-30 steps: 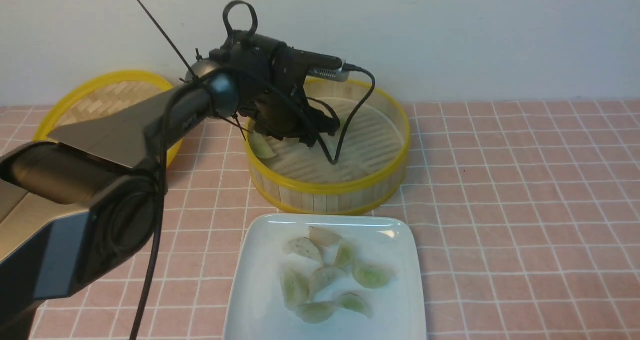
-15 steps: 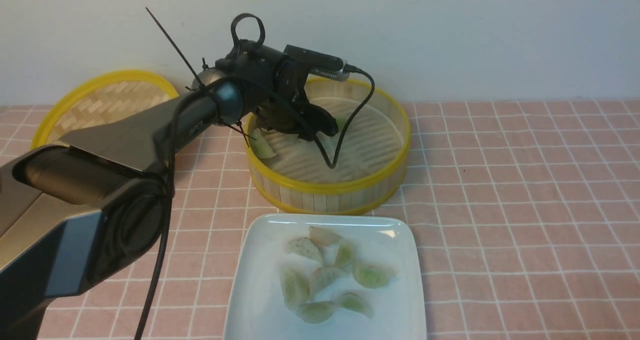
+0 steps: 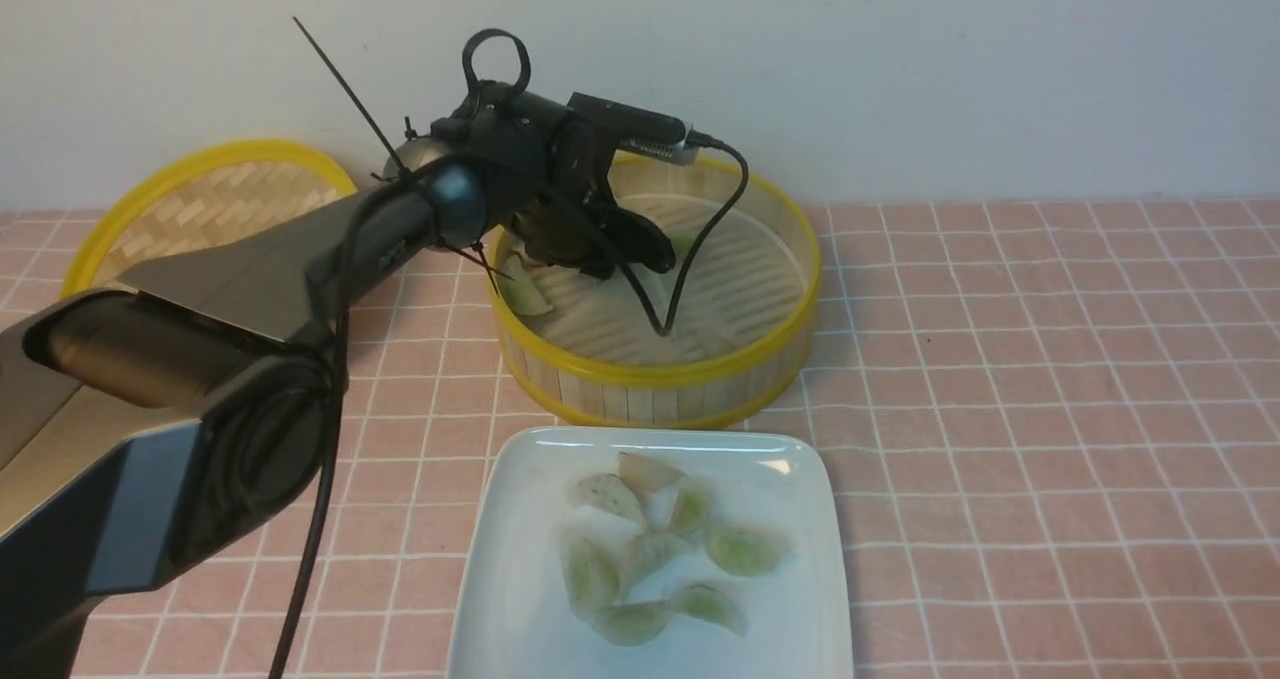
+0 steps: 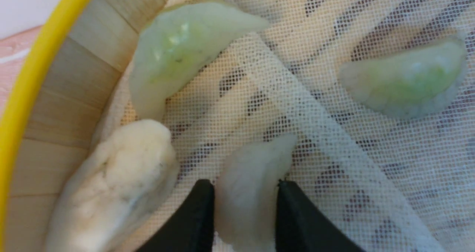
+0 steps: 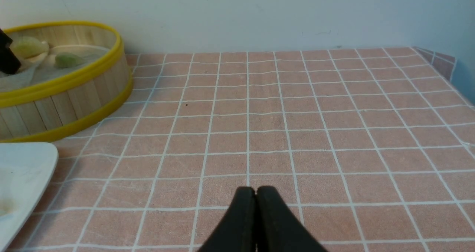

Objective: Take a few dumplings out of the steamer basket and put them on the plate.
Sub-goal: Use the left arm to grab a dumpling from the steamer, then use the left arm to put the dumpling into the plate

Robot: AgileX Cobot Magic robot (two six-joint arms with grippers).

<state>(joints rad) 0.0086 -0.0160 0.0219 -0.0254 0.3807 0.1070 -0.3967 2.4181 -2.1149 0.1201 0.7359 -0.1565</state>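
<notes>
The steamer basket (image 3: pixel 660 374) stands behind the white square plate (image 3: pixel 510 579). My left gripper (image 3: pixel 620 264) reaches down inside the basket at its left side. In the left wrist view the left gripper (image 4: pixel 245 183) is shut on a whitish dumpling (image 4: pixel 256 159) that lies on the mesh liner. A beige dumpling (image 4: pixel 118 177) and a green one (image 4: pixel 185 48) lie by the basket wall, and another green one (image 4: pixel 404 81) lies apart. Several dumplings (image 3: pixel 745 549) lie on the plate. My right gripper (image 5: pixel 255 189) is shut and empty above the tablecloth.
The flat woven lid (image 3: pixel 200 199) leans against the wall at the back left. A black cable (image 3: pixel 690 259) hangs from the left wrist into the basket. In the right wrist view the basket (image 5: pixel 74 92) and a plate corner (image 5: pixel 22 170) show.
My left wrist shifted a little sideways in the basket between one second and half a second ago. The dumplings on the plate have not moved.
</notes>
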